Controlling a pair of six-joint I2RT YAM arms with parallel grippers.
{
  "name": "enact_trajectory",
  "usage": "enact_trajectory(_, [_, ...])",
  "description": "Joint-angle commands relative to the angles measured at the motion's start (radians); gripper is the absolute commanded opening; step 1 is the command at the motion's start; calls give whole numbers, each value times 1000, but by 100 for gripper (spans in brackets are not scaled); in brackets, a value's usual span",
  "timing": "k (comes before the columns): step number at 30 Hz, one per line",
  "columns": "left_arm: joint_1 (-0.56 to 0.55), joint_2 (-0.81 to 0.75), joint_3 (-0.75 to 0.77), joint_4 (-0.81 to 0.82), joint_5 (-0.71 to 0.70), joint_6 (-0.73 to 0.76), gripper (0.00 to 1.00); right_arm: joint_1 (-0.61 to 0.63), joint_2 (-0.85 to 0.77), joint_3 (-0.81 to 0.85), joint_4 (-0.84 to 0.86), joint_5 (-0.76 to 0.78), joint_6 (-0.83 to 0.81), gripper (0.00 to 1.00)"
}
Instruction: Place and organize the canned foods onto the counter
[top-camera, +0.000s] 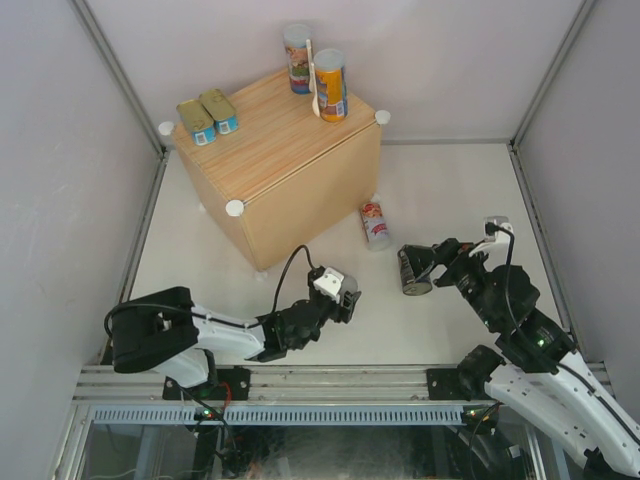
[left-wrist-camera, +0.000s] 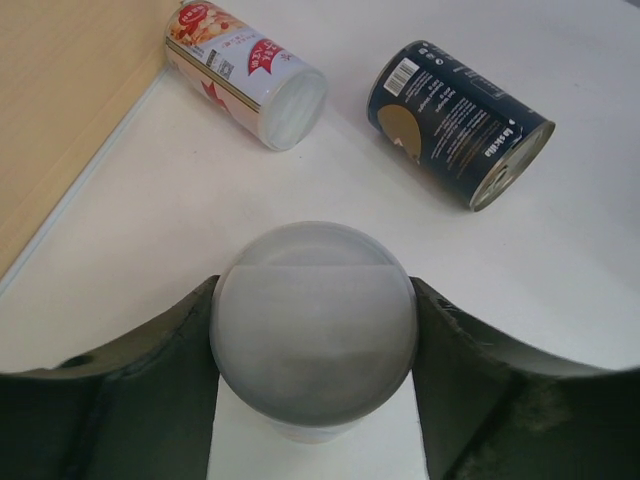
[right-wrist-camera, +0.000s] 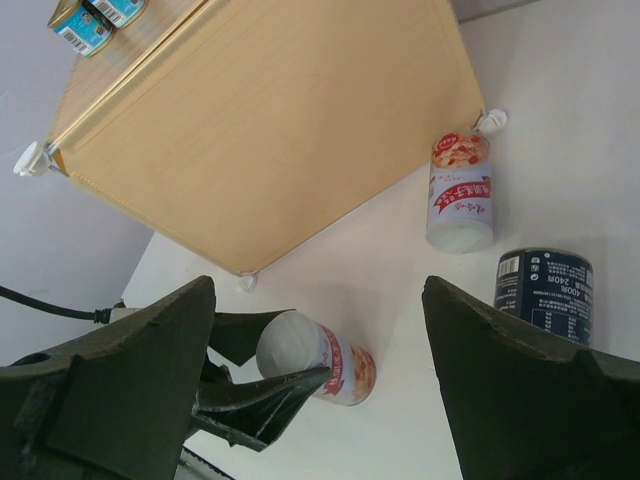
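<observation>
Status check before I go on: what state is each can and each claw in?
Flat tins: lying flat on the counter, side by side.
Blue can: upright on counter.
Orange can: upright on counter.
Loose red-white can: on its side on the table.
Dark can: on its side on the table.
Held red-white can: gripped, about upright.
Left claw: shut on held red-white can.
Right claw: open, empty.

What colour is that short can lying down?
Short can: dark navy, gold patch; left wrist view.
</observation>
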Motion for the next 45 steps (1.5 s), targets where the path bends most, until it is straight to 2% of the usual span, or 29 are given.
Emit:
enact_trajectory(1, [12,18,8,49,10,17,54,-1,-23,1,9,0,5,83])
enact_trajectory(5, [12,9,10,51,11,18,17,-1,-33,1,4,-1,6,83])
enact_trajectory(7, [12,-11,12,50,13,24,3,-1,-32,2,1,-3,5,83])
enact_trajectory(8, [10,-24,13,44,13,29,1,-1,-32,1,1,-3,6,83])
enact_trajectory(17, [0,-212,80,-150,-2,66,0,-1,-35,1,-3,-6,4,83])
enact_trajectory(26, [-5,-378,232,-389,-16,107,0,1,-44,9,-4,-8,3,82])
enact_trajectory(37, [33,-445,674,-781,-70,226,0,5,-23,37,8,-20,-4,82])
enact_trajectory(45, [177,-367,1018,-915,20,300,0,30,18,67,29,-14,-14,82])
